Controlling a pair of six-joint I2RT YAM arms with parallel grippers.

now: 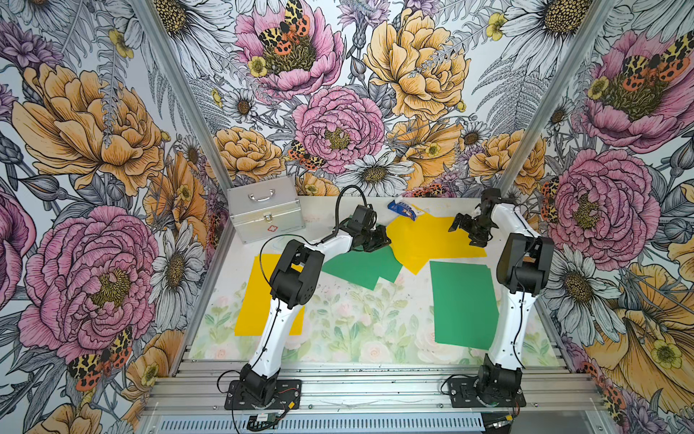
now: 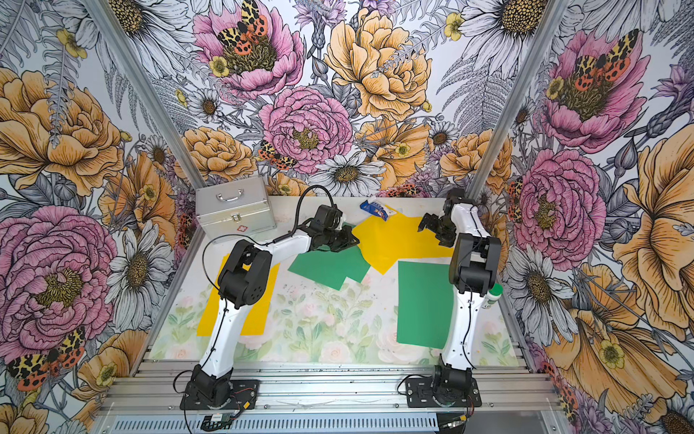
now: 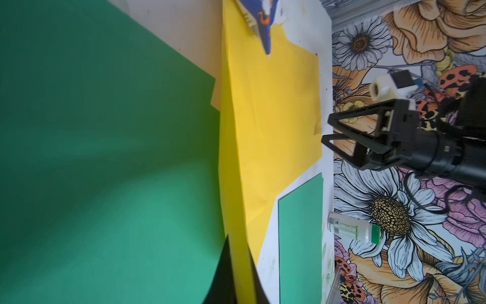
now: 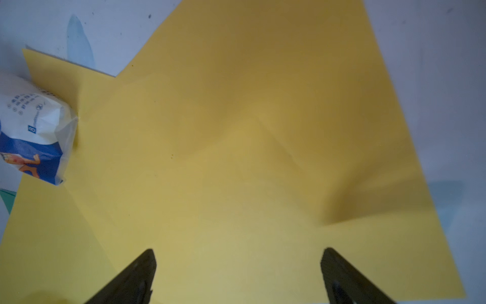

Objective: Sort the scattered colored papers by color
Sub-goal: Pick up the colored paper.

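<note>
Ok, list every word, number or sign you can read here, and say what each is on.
"8", in a small blue square, on the blue-and-white packet.
Small print beside it on the packet: too blurred to read.
Red cross-shaped sign, no words, on the front of the silver case.
Barcode and green print on the white bottle: too small to read.

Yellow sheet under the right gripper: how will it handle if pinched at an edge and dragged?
Probably floppy: the yellow sheet already shows ridges and a shadowed buckle, so it would likely sag from one pinch. Likely light, sliding easily on the smooth table. The packet overlaps a yellow corner, so dragging may tug it along.
</note>
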